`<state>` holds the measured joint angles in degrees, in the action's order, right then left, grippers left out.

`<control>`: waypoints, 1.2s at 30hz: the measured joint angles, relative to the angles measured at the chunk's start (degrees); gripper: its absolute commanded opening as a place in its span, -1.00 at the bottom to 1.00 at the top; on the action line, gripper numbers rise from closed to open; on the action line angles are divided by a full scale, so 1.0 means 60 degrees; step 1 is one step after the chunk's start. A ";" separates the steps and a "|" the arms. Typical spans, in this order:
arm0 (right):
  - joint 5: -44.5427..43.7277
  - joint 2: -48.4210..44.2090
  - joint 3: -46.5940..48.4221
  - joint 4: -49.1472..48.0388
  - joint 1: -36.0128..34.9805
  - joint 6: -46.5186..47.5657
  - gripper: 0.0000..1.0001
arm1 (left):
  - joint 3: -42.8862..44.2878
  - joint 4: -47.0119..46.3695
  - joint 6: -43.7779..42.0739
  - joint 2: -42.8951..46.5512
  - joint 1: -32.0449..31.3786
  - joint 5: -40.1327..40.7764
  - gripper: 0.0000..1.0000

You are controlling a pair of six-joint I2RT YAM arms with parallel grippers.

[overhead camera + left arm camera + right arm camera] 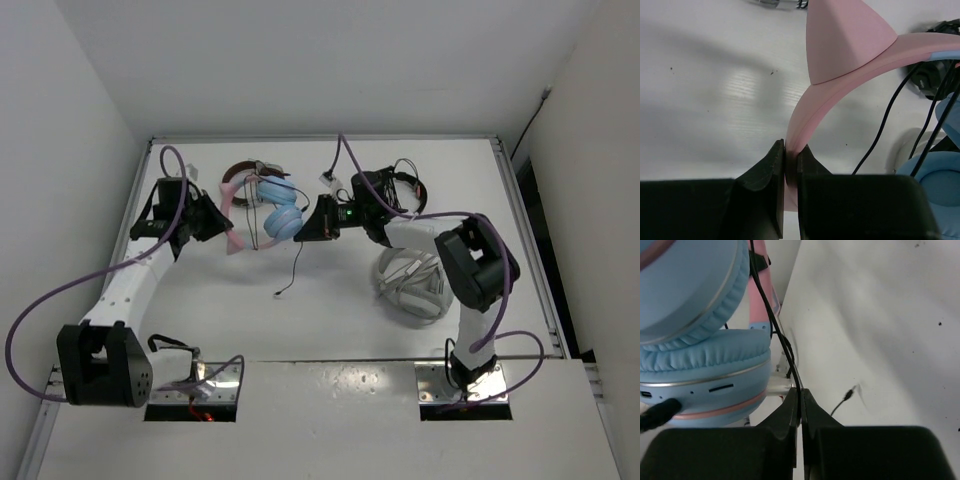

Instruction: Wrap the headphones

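The headphones [280,210] are held up over the back middle of the table, with a pink headband [840,85] bearing a cat ear [845,40] and light blue earcups [695,355]. My left gripper [791,152] is shut on the crown of the pink band, at the headphones' left side [228,228]. My right gripper [801,395] is shut on the thin black cable [772,320] just beside the earcups, to their right in the top view [305,228]. The cable's free end hangs down, and its plug [278,293] rests on the table.
Brown-banded headphones [245,170] lie just behind the held pair. Larger grey-white headphones [412,285] sit under the right arm's elbow. Black cabled gear [405,185] is at the back right. Raised rails edge the white table [200,310].
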<state>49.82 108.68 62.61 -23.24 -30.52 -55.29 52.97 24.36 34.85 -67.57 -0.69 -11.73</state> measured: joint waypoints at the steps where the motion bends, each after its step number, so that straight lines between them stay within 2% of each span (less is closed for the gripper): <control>1: -0.0069 0.0106 -0.0073 -0.0109 -0.0004 -0.0157 -1.00 | 0.0000 0.0011 0.0091 -0.0178 0.0025 0.0007 -1.00; 6: -0.0484 0.0550 -0.0204 -0.0404 -0.0200 -0.0663 -1.00 | 0.0000 0.0095 0.0503 -0.0809 0.0208 -0.0015 -1.00; 8: -0.0594 0.0743 -0.0204 -0.0495 -0.0306 -0.0776 -0.92 | 0.0000 0.0157 0.0576 -0.0943 0.0229 0.0011 -1.00; 13: -0.0783 0.1275 -0.0321 -0.0339 -0.0637 -0.0889 -0.48 | 0.0004 0.0047 0.0878 -0.1137 0.0288 0.0543 -1.00; 15: -0.0831 0.1443 -0.0423 -0.0117 -0.0787 -0.0907 -0.41 | 0.0033 -0.0098 0.1013 -0.1264 0.0397 0.0903 -1.00; 23: -0.0874 0.1231 -0.0754 0.0732 -0.0794 -0.0506 -0.36 | 0.0036 -0.0233 0.1020 -0.2171 0.0459 0.1949 -1.00; 26: -0.0856 0.0353 -0.0670 0.1708 -0.0678 0.0867 -0.36 | 0.0036 -0.0259 0.0954 -0.2506 0.0437 0.2280 -1.00; 30: -0.1242 -0.1031 0.0120 0.3118 -0.0761 0.3952 -0.32 | 0.0040 -0.0317 0.0911 -0.2732 0.0437 0.2506 -1.00; 33: -0.2091 -0.1985 0.0306 0.3293 -0.0900 0.6550 -0.30 | 0.0044 -0.0346 0.0827 -0.2743 0.0433 0.2597 -1.00; 36: -0.2820 -0.2707 0.0361 0.3180 -0.1020 0.8131 -0.26 | 0.0087 -0.0379 0.0787 -0.2750 0.0433 0.2645 -1.00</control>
<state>32.91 92.44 64.77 -4.16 -36.64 -6.50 53.49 22.09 39.57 -84.07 1.91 4.14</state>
